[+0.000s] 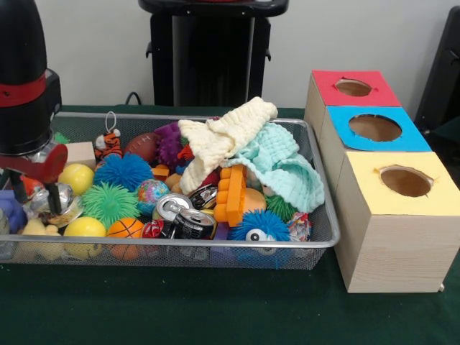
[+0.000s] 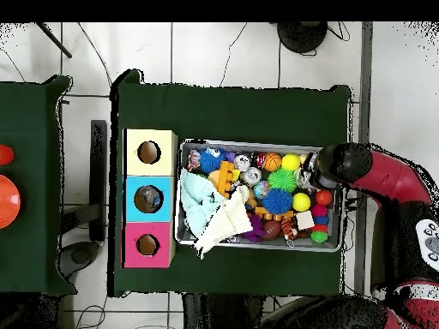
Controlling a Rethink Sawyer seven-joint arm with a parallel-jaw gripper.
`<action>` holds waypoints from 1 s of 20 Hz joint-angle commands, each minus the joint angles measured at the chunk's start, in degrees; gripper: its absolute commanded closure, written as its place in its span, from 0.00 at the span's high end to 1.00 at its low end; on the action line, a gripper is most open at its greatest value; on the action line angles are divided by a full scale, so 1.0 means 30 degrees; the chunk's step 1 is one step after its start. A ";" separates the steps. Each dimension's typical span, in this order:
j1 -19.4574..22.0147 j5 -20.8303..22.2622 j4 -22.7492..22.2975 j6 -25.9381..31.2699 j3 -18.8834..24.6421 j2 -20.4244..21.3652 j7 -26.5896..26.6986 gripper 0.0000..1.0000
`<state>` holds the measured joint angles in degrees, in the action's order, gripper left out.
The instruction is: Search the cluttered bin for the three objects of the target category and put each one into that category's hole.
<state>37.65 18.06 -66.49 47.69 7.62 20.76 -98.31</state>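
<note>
A wire mesh bin (image 1: pixel 320 241) (image 2: pixel 257 246) holds a pile of toys. On top lie a cream cloth (image 1: pixel 226 136) (image 2: pixel 225 224) and a mint cloth (image 1: pixel 284 162) (image 2: pixel 195 199). Below them are an orange toy brick (image 1: pixel 231 192), two drink cans (image 1: pixel 188 219), spiky balls in blue (image 1: pixel 123 171) and green (image 1: pixel 109 203), yellow balls (image 1: pixel 76 177), a small basketball (image 1: pixel 125 229) and a toy football (image 1: pixel 142 146). My gripper (image 1: pixel 32 195) (image 2: pixel 319 174) hangs low over the bin's left end in the front view, above crumpled foil (image 1: pixel 49 203). It is open.
Three wooden boxes with holes in their tops stand beside the bin: red (image 1: pixel 353 88) (image 2: pixel 147 245), blue (image 1: pixel 375 128) (image 2: pixel 147 199), yellow (image 1: pixel 405 181) (image 2: pixel 148 152). A green cloth (image 1: pixel 215 309) covers the table. A tiger toy (image 1: pixel 108 146) and a wooden block (image 1: pixel 79 153) lie near the arm.
</note>
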 commanded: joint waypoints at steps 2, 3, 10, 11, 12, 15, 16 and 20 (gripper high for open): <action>-0.0026 0.1280 -0.0609 0.2539 0.0244 -0.0822 0.2570 1.00; 0.0121 0.1342 -0.0860 0.2133 0.0339 -0.0770 0.2622 1.00; 0.1730 0.1932 -0.2086 -0.3503 0.2132 -0.1235 0.3490 1.00; 0.1896 0.2041 -0.2094 -0.3931 0.2366 -0.1323 0.3672 1.00; 0.1977 0.2164 -0.2070 -0.4238 0.2496 -0.1354 0.3748 1.00; 0.2079 0.2570 -0.2580 -0.5053 0.2560 -0.0994 0.3429 1.00; 0.2137 0.2595 -0.2651 -0.5047 0.2640 -0.0952 0.3435 1.00; 0.2676 0.2505 -0.2901 -0.4769 0.3391 -0.1016 0.3964 1.00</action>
<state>43.61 21.74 -68.13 36.13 10.63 19.86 -98.31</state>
